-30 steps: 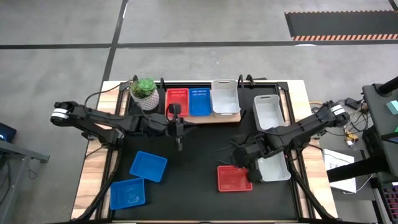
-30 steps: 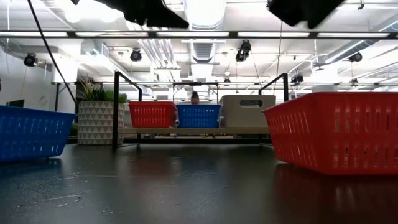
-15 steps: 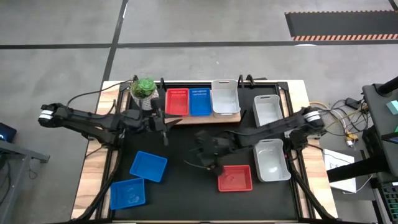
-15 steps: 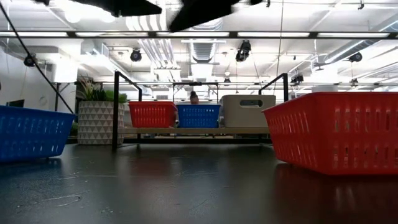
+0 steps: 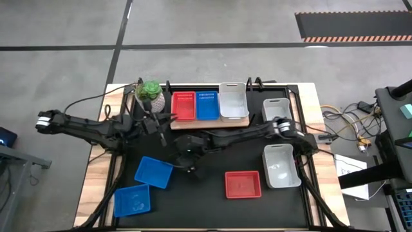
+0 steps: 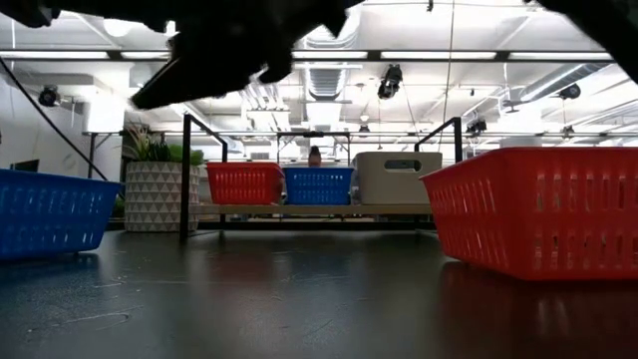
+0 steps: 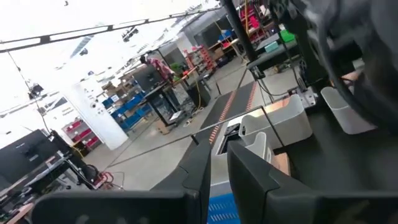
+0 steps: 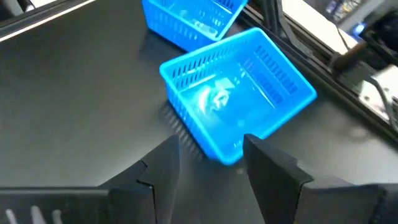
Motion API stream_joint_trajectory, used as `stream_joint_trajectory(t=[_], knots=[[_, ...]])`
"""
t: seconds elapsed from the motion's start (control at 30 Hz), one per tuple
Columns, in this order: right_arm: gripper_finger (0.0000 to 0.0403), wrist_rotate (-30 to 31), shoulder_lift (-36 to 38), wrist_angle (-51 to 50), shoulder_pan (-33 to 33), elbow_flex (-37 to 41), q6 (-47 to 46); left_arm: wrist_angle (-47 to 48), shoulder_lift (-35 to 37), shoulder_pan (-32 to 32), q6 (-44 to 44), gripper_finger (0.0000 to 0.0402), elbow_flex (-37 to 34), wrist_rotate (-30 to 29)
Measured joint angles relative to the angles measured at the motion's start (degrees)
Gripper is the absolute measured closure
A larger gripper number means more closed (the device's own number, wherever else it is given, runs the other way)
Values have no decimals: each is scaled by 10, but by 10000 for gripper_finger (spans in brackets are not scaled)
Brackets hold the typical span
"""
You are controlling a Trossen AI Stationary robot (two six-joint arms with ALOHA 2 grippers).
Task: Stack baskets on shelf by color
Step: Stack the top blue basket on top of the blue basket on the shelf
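Fingers of the right gripper (image 8: 205, 171) are spread apart with nothing between them, aimed at the near corner of the blue basket (image 8: 239, 99) just ahead; a second blue basket (image 8: 189, 18) sits right behind it. To get this pick done well, one finger should probably be dropped inside the basket wall and one outside, mid-wall rather than on the corner, so the thing isn't tipped or shoved across the tabletop (image 5: 212, 180).

Left gripper (image 5: 168, 119) is parked between the plant pot (image 5: 150, 95) and the shelf (image 5: 212, 122); from its wrist view its fingers (image 7: 252, 180) look nearly shut, nothing held.

On the shelf, one red basket (image 5: 183, 105), one blue (image 5: 207, 105) and one whitish-grey (image 5: 233, 101) are lined up, all apparently empty. Away from the shelf, a red basket (image 5: 243, 184) and two whitish-grey ones (image 5: 278, 111) (image 5: 279, 165) are waiting, also empty as far as can be told.
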State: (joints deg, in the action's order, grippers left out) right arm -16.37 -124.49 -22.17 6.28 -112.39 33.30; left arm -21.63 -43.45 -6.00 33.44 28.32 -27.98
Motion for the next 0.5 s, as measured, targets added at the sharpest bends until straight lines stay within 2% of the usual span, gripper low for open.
stream_joint_trajectory(t=[0.17,0.27,0.4,0.5], knots=[[236,-17,-51,-1,-1,-57,23,57,40,-1,0,364,-8,38],[236,-23,-65,6,-1,-75,27,90,60,-1,-27,364,-8,39],[235,-67,-81,7,-5,-91,33,184,85,-1,-61,364,-8,40],[237,-77,-89,20,-7,-91,36,190,113,-2,-79,364,-7,41]])
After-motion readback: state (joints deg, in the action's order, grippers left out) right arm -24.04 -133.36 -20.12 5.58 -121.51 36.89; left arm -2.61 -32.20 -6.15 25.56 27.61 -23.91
